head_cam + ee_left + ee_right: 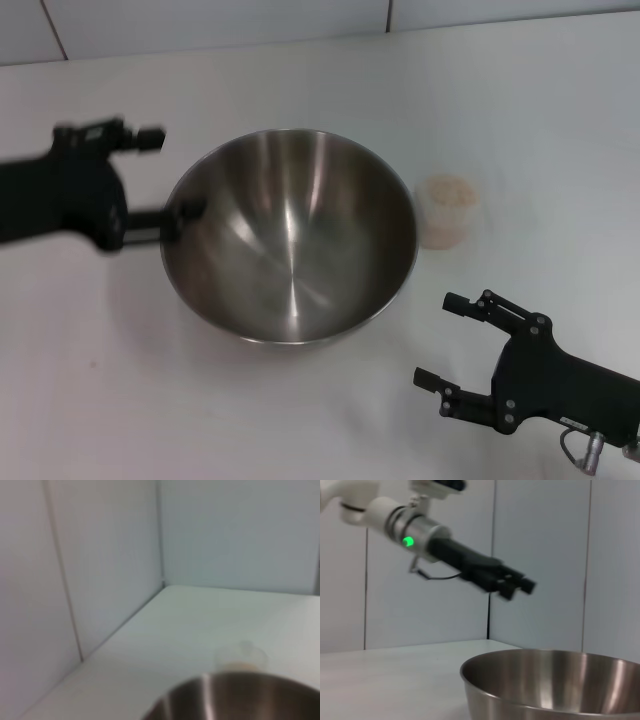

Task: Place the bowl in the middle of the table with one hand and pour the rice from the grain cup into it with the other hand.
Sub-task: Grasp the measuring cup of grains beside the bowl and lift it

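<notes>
— Sitting near mid-table, the bowl (290, 235) rests on the table (540, 110), its steel inside bare. I have the left gripper (172, 212) in the air above the bowl's left rim; one finger looks to reach over the edge, but it neither pinches the rim nor touches it.

— And the grain cup?

— Upright, the grain cup (447, 211) stands just right of the bowl, apart from its rim, the rice (448, 190) filling it nearly to the lip. My right gripper (442, 339) hovers at the near right, fingers spread wide with nothing between them, well short of the cup.

— Room to move?

— Open white surface lies between that gripper and the cup, and more behind the cup up to the wall (200, 20). From the right wrist view, the left arm (420, 535) hangs above the bowl's far rim.
</notes>
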Motion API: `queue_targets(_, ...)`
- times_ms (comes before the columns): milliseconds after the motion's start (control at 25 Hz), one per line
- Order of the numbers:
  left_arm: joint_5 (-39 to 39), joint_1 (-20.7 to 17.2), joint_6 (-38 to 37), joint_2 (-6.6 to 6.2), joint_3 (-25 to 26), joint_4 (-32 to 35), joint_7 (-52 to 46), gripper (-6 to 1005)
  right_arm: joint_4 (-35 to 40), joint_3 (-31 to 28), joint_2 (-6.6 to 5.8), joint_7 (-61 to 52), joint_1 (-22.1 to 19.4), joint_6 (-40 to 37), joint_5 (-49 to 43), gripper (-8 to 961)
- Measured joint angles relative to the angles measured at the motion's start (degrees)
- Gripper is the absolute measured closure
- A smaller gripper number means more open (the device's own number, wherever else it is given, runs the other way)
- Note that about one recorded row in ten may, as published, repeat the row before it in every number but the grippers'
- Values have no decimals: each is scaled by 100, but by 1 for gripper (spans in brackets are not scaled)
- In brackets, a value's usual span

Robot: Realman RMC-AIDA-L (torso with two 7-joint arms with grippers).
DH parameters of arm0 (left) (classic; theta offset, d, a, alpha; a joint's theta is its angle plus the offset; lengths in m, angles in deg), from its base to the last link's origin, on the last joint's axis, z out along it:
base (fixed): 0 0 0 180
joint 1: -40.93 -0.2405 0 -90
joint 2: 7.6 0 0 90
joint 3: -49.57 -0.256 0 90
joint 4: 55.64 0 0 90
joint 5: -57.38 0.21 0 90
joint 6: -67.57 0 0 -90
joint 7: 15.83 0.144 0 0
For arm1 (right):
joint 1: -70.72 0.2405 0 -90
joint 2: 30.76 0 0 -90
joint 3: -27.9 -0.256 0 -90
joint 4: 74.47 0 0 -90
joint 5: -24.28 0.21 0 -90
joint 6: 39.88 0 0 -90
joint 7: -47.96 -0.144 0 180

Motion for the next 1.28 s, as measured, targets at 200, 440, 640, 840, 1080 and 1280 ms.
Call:
queue_targets(200, -1449, -1426, -222, 8, -164, -123, 1897, 183, -17, -111, 0, 3, -22, -2, 1, 125)
queue_targets(440, -1272, -1635, -324, -30, -26, -294, 1902, 140, -17, -716, -4, 4, -186, -5, 1, 125)
queue_targets(640, -648, -1400, -329, -16, -6, -210, 1365, 139, -144, -2163, 21, 6, -469, 278, 1, 125)
queue_targets(840, -391, -1227, -345, -2, -65, -167, 1189, 139, -354, -3164, 22, 6, -453, 1015, 1, 125)
queue_targets(1080, -385, -1193, -355, -6, -83, -162, 1134, 140, -421, -3193, 26, 6, -68, 1593, -65, 124)
queue_targets(1280, -385, -1194, -366, 2, -83, -159, 1072, 139, -485, -3253, 28, 89, 179, 1948, -51, 124)
